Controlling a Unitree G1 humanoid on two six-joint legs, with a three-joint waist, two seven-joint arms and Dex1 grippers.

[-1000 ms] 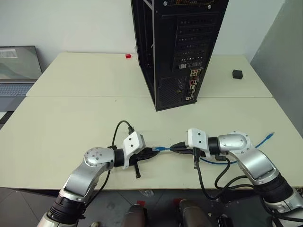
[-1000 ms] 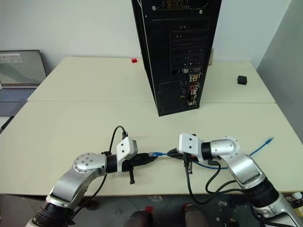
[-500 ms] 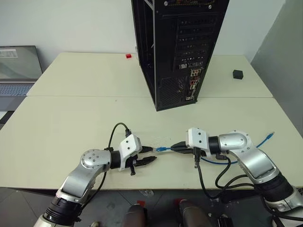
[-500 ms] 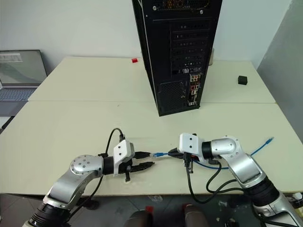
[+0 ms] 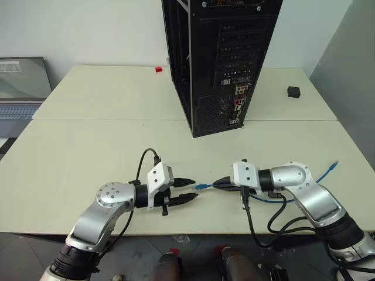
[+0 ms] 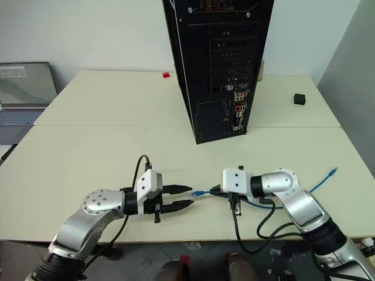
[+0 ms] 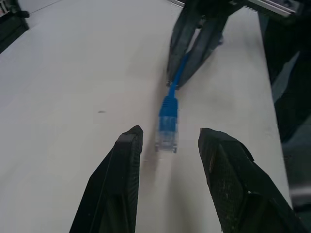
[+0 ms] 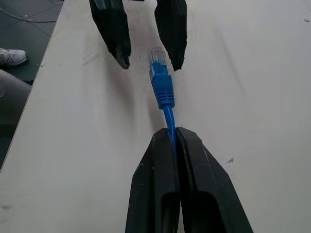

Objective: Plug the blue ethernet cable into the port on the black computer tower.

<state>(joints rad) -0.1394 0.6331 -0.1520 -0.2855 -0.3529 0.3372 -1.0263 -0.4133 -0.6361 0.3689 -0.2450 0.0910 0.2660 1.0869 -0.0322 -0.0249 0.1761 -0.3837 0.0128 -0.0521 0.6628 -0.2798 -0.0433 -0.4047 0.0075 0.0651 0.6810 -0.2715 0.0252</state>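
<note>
Jaws of the right gripper (image 5: 218,183) clench the thin blue ethernet cable (image 5: 205,185); its clear plug points lengthwise at the left gripper (image 5: 188,190), whose released jaws flank it above the bench (image 5: 88,146).

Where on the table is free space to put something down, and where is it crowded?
Free: the table left of the tower, up to the red block; also between the tower and the black cube. Crowded: the near edge, where the left gripper, open, faces the right gripper, shut on the cable.
</note>
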